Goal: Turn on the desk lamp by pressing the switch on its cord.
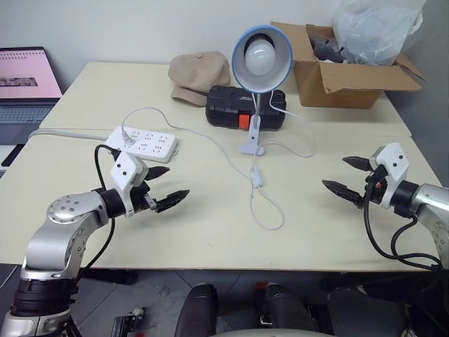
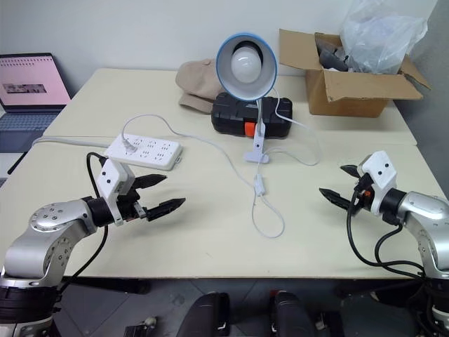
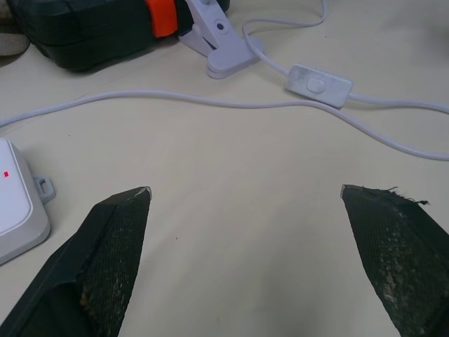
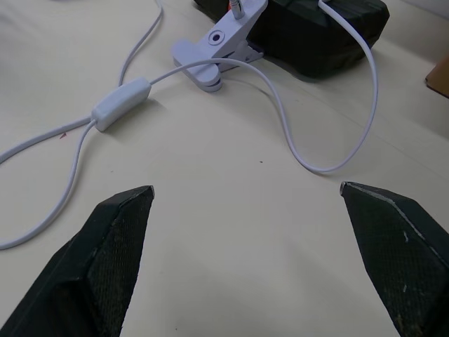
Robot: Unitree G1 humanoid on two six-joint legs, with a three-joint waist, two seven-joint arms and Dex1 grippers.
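Observation:
The desk lamp stands mid-table with its light-blue shade facing me, bulb unlit, on a white clip base. Its thin white cord loops toward the front edge and carries the small white switch, which lies flat on the table; the left wrist view shows the switch too. My left gripper hovers open to the left of the switch, well apart from it. Over at the right side, my right gripper is open as well, and nothing sits between its fingers.
A white power strip lies behind my left gripper. A black case and a beige cap sit behind the lamp. A cardboard box holding a plastic bag stands at back right, a laptop at far left.

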